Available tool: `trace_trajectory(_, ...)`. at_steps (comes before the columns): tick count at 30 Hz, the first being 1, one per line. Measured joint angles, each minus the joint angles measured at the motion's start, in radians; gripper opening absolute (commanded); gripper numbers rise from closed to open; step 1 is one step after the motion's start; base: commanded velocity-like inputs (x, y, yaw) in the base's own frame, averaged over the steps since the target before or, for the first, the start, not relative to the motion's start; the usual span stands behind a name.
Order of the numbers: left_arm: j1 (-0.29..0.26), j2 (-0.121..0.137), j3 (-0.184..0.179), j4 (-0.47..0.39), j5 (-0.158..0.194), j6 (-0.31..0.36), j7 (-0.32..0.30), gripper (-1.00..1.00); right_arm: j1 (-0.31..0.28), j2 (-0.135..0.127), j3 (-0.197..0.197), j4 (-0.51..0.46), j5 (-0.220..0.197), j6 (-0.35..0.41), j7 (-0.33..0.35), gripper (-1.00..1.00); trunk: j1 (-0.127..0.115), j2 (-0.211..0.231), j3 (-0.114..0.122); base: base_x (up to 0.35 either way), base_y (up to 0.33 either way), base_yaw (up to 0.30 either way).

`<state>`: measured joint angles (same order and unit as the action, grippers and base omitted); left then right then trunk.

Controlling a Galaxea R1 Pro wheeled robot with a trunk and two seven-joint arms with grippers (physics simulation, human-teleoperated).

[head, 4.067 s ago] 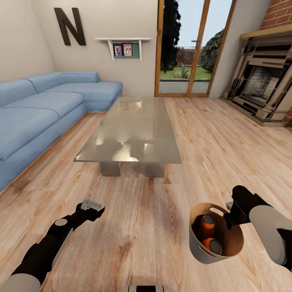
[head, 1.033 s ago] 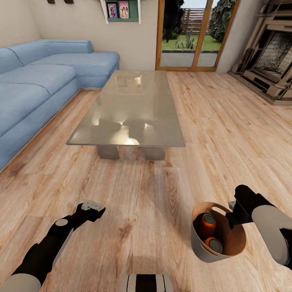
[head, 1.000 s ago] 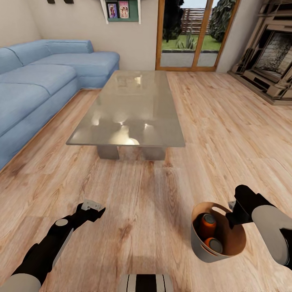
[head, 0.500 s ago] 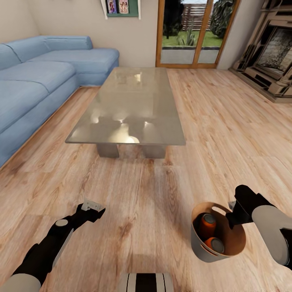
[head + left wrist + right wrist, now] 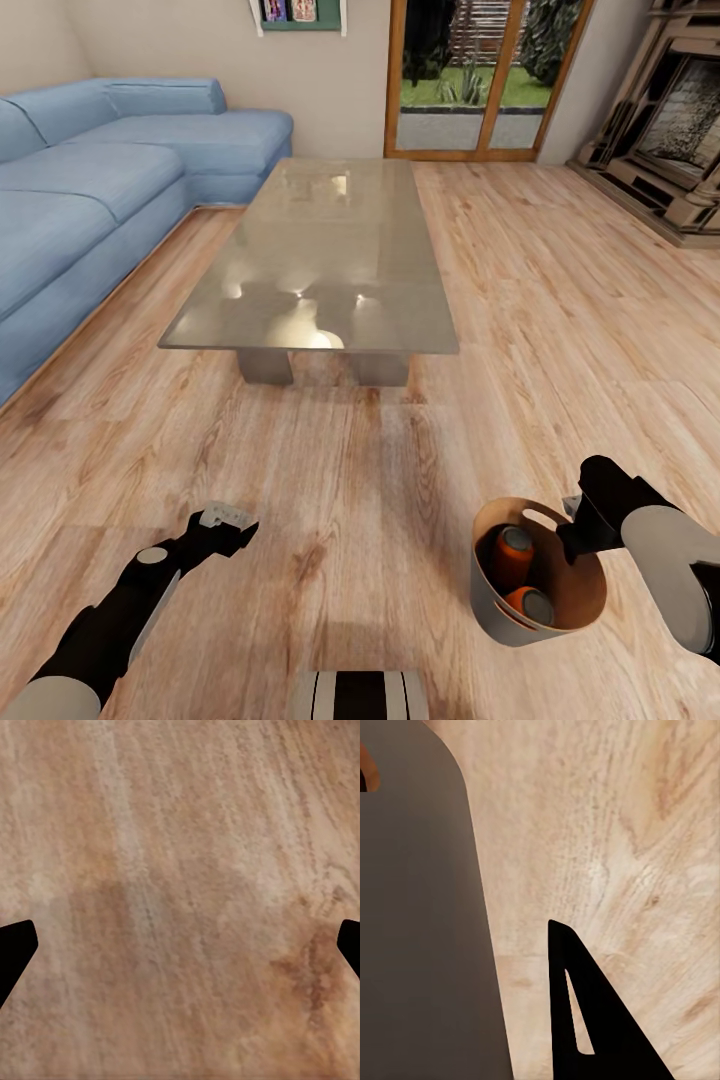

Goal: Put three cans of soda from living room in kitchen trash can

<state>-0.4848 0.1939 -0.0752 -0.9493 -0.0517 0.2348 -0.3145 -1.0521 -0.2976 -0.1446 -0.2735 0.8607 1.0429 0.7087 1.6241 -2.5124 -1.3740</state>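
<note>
Soda cans, two orange ones (image 5: 510, 553) (image 5: 527, 603), stand inside the trash can (image 5: 488, 615), which the right gripper (image 5: 572, 525) holds by its rim above the wood plank floor (image 5: 380, 500). Left gripper (image 5: 228, 520) hangs empty, fingers spread wide. Beyond lie the glass-topped low table (image 5: 320, 270) and blue sofa (image 5: 90, 190).

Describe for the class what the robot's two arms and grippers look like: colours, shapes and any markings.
Both arms are built of glossy black segments with rounded pale grey sections nearer the body. The left arm carries a small grey disc at a joint and ends in a light grey left gripper. The right arm has a bulky black wrist. No cables or markings show.
</note>
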Motion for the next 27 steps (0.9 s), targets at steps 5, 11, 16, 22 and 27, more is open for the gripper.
trace_trajectory(5, 0.000, 0.000, -0.001, 0.001, -0.002, 0.000, 0.000, 1.00, 0.000, 0.000, -0.001, 0.000, -0.003, 0.001, 0.000, -1.00, 0.001, 0.000, -0.008, 0.000, 0.000, 0.000)
trace_trajectory(11, 0.000, -0.001, 0.000, 0.001, 0.000, 0.000, 0.000, 1.00, 0.000, 0.000, 0.001, 0.000, 0.003, -0.001, 0.000, -1.00, 0.002, -0.001, -0.019, 0.000, 0.000, 0.000)
trace_trajectory(16, 0.000, -0.001, 0.000, 0.001, 0.001, 0.000, 0.000, 1.00, 0.000, -0.001, -0.001, 0.000, -0.004, 0.001, 0.000, -1.00, 0.002, -0.001, -0.019, 0.000, 0.000, 0.000)
trace_trajectory(22, 0.000, -0.001, 0.000, 0.001, 0.000, 0.000, 0.000, 1.00, 0.001, -0.012, 0.000, 0.000, 0.000, -0.001, 0.000, -1.00, 0.002, -0.001, -0.019, 0.000, 0.000, 0.000)
trace_trajectory(27, 0.000, 0.000, 0.000, 0.001, 0.000, 0.000, 0.000, 1.00, 0.002, -0.016, -0.001, 0.000, -0.004, 0.000, 0.000, -1.00, 0.004, -0.002, -0.035, 0.000, 0.000, 0.000)
